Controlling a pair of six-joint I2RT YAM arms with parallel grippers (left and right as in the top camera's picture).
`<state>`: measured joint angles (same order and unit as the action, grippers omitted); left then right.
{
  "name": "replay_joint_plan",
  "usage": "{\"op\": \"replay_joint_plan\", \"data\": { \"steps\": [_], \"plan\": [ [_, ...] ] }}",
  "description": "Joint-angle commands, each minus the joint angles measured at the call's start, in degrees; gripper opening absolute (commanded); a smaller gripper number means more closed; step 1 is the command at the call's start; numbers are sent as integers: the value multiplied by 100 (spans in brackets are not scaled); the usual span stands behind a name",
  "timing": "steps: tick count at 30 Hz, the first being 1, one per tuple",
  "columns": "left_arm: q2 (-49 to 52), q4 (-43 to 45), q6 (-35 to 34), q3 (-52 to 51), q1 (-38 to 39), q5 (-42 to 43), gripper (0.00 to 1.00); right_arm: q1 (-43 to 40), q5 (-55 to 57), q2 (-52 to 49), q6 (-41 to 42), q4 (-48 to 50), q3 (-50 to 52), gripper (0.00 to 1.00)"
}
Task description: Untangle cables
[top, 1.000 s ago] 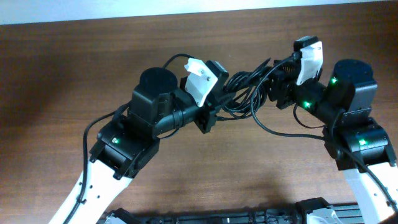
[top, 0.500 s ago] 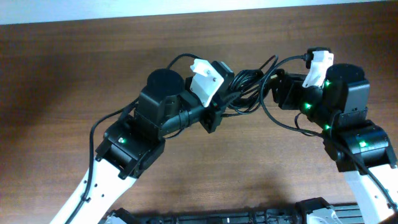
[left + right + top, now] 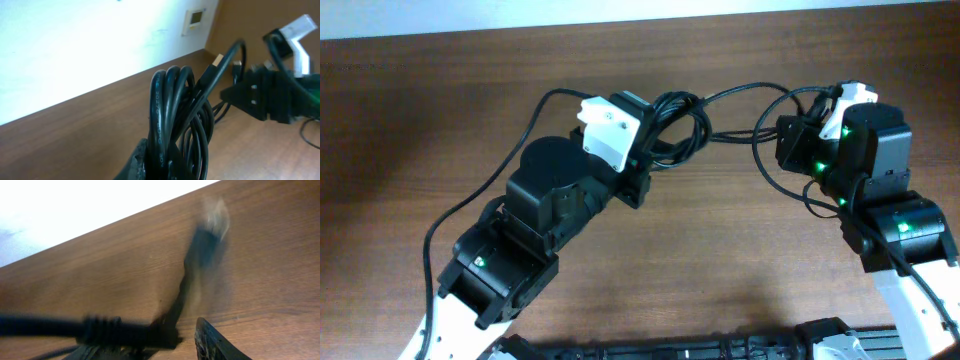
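The cables [image 3: 676, 124] are a coil of thin black cords held above the brown table [image 3: 720, 260]. My left gripper [image 3: 646, 150] is shut on the coil; in the left wrist view the bundle [image 3: 167, 115] rises straight out of the jaws [image 3: 170, 167], and a gold plug [image 3: 217, 60] sticks up beside it. Several strands run right from the coil to my right gripper [image 3: 788, 138]. In the right wrist view a blurred cable end [image 3: 115, 329] lies across the jaws [image 3: 155, 340], which stand apart, with a gap to the right finger [image 3: 215, 342]. Another blurred plug [image 3: 215, 217] shows beyond.
A slack loop [image 3: 768, 178] hangs below the right gripper. The left arm's own wire [image 3: 485, 195] trails to the left. The table's far edge meets a pale wall [image 3: 620, 15]. The right arm's gripper [image 3: 260, 95] also appears in the left wrist view.
The left gripper has drawn the coil to the left, away from the right gripper, and several strands now stretch between them. The right wrist has turned and its jaws have narrowed slightly.
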<state>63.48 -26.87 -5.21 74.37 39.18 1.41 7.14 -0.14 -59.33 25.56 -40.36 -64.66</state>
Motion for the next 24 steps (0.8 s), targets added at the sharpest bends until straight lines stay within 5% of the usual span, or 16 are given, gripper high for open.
{"op": "replay_joint_plan", "data": {
  "steps": [1, 17, 24],
  "plan": [
    [-136, 59, -118, 116, -61, -341, 0, -48, 20, -11, 22, -15, -2, 44],
    [140, -127, -109, 114, -72, -1088, 0, -46, -2437, 916, -1672, 20, -4, 63],
    [479, -129, 1797, 114, -70, 879, 0, -46, -3010, 1279, -2205, 20, -4, 72]
  ]
}}
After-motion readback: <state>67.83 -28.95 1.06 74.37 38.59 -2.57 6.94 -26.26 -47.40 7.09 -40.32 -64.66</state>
